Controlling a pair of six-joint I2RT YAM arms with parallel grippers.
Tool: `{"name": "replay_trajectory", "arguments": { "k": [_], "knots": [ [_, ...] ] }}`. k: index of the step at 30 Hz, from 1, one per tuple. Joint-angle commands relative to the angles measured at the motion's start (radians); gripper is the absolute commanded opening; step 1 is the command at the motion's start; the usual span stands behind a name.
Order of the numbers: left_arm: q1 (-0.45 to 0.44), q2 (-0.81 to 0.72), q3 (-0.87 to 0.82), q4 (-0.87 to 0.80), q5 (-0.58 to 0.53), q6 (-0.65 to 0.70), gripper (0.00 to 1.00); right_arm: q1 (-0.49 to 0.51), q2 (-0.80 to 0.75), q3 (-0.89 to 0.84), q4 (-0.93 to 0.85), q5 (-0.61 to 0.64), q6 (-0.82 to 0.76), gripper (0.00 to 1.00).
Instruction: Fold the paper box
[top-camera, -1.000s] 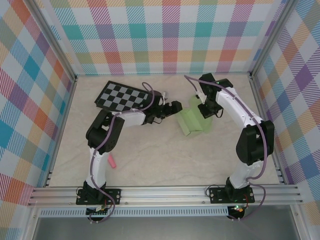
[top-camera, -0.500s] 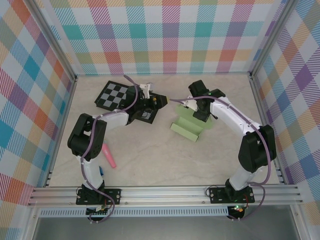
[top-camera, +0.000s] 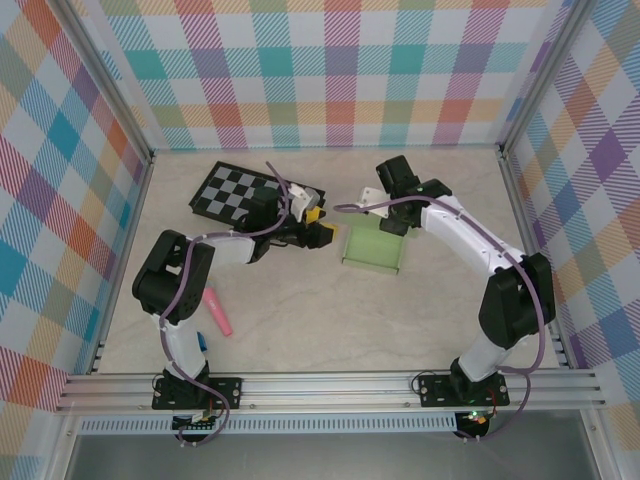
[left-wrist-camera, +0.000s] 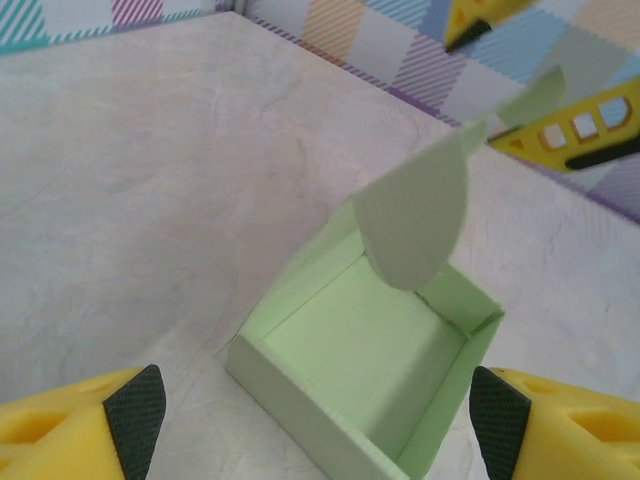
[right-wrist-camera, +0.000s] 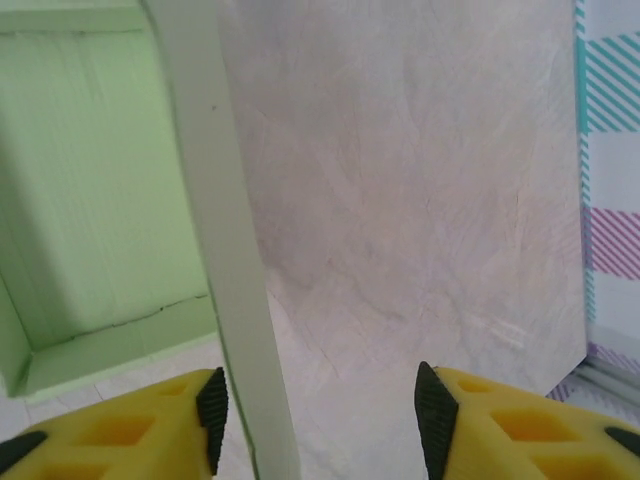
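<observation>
The left gripper (left-wrist-camera: 318, 415) is spread wide and holds nothing. The paper box (left-wrist-camera: 345, 365) sits as an open tray on the surface (left-wrist-camera: 150, 200) just ahead of its fingertips, with a rounded flap standing up on the box's far side. The right gripper (right-wrist-camera: 318, 420) is spread too, and a raised flap of the box stands between its fingers, close beside one of them.

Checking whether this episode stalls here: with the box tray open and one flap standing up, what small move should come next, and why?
Probably shut the right tool on the upright flap, so it can be folded over. The flap's edge stands inside that open tool, ungripped. The paper box lies open, and the left tool is open too, facing it.
</observation>
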Motion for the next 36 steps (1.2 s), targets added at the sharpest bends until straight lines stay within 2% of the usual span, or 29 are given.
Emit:
{"name": "replay_trajectory", "arguments": {
  "k": [1,4,8,9,11,15,19,23,25,27,29,31,33,36],
  "knots": [
    [-0.01,0.007,0.039,-0.065,0.045,0.239,0.82,-0.023,-0.066,0.033,-0.005,-0.057,0.135,0.58],
    [-0.011,0.035,0.088,-0.097,0.045,0.272,0.8,-0.098,-0.181,0.001,0.02,-0.209,0.333,0.61],
    [-0.027,0.06,0.116,-0.115,0.007,0.343,0.78,-0.251,-0.399,-0.234,0.198,-0.493,0.568,0.62],
    [-0.03,0.07,0.13,-0.135,-0.002,0.365,0.77,-0.285,-0.439,-0.302,0.245,-0.531,0.606,0.61],
    [-0.038,0.087,0.161,-0.178,-0.017,0.41,0.76,-0.368,-0.509,-0.43,0.342,-0.546,0.696,0.61],
    [-0.041,0.111,0.189,-0.164,-0.053,0.419,0.74,-0.489,-0.553,-0.568,0.434,-0.578,0.859,0.62],
    [-0.044,0.149,0.222,-0.176,-0.042,0.438,0.72,-0.556,-0.477,-0.631,0.514,-0.637,0.973,0.63],
    [-0.057,0.176,0.253,-0.181,-0.045,0.446,0.68,-0.554,-0.362,-0.645,0.585,-0.711,0.915,0.6],
    [-0.061,0.181,0.263,-0.189,-0.062,0.455,0.64,-0.553,-0.302,-0.59,0.522,-0.764,0.748,0.56],
    [-0.061,0.184,0.27,-0.194,-0.061,0.465,0.63,-0.553,-0.26,-0.556,0.494,-0.712,0.667,0.52],
    [-0.061,0.189,0.282,-0.209,-0.054,0.475,0.56,-0.55,-0.235,-0.564,0.518,-0.678,0.586,0.51],
    [-0.061,0.195,0.292,-0.229,-0.042,0.484,0.51,-0.548,-0.224,-0.59,0.57,-0.701,0.537,0.5],
    [-0.061,0.199,0.302,-0.241,-0.034,0.485,0.42,-0.533,-0.212,-0.589,0.583,-0.754,0.493,0.46],
    [-0.061,0.193,0.302,-0.248,-0.03,0.482,0.38,-0.499,-0.22,-0.616,0.626,-0.775,0.433,0.43]
  ]
}}
